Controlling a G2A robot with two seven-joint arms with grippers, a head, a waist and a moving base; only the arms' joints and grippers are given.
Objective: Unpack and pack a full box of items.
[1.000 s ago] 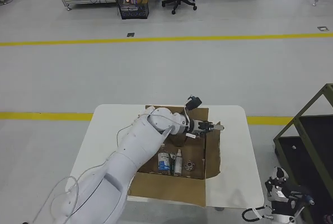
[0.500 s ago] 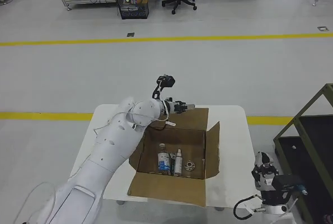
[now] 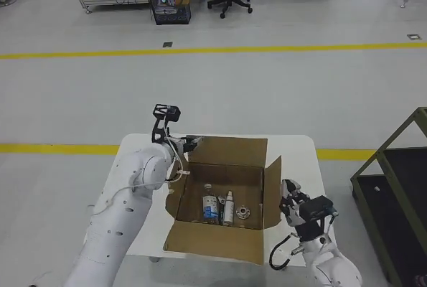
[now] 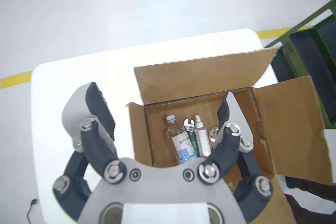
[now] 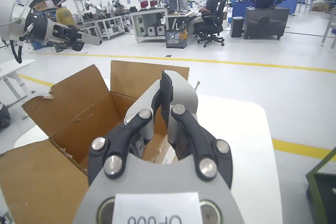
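Observation:
An open cardboard box [image 3: 199,244] stands on the white table [image 3: 299,154], flaps spread. On its floor lie a clear plastic bottle [image 4: 181,142], a green-handled wrench [image 4: 191,135], a white spray bottle [image 4: 201,134] and a small round metal part [image 4: 214,132]. My left gripper [image 4: 161,109] hangs open and empty above the box's far left corner, also seen from above as the left gripper [image 3: 191,140]. My right gripper [image 5: 164,93] is shut with nothing in it, over the box's right flap [image 3: 273,192], near the table's right side.
A green metal cart [image 3: 407,165] stands on the floor just right of the table. A small dark cable end [image 4: 32,205] lies on the floor left of the table. Bare table shows left and right of the box.
The left arm swung from over the box's right side back to its far left corner. The right arm came up from beyond the table's near right corner to the box's right flap.

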